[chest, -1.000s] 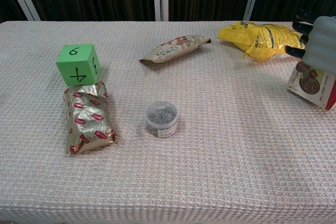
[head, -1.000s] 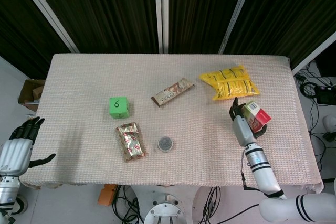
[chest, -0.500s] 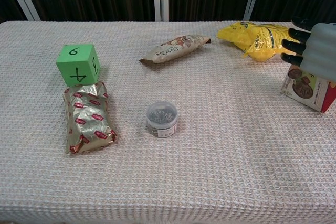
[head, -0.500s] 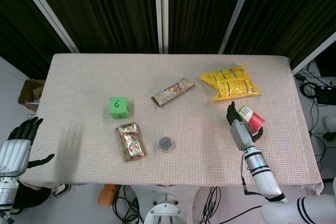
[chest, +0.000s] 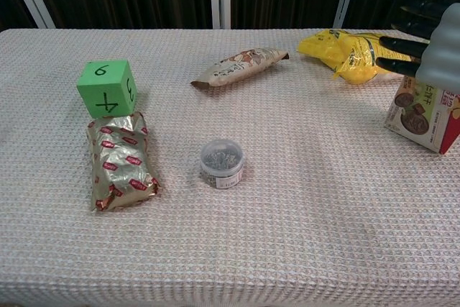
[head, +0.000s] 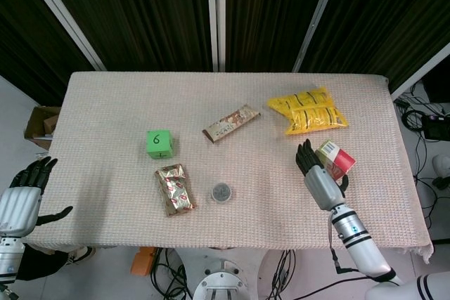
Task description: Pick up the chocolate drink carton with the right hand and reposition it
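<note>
Fingers of the left hand (head: 21,198) are spread apart off the near left edge of the table (head: 105,103), and nothing is held. Far to the right, the chocolate drink carton (head: 333,159) is seen standing on the table, near the yellow bag (head: 307,111). Red and white sides with a chocolate picture are shown. It is likely stiff, light and easily tipped, so its flat sides should be squeezed gently. The right hand (head: 316,177) is placed just beside it with fingers stretched out, and nothing is gripped.
</note>
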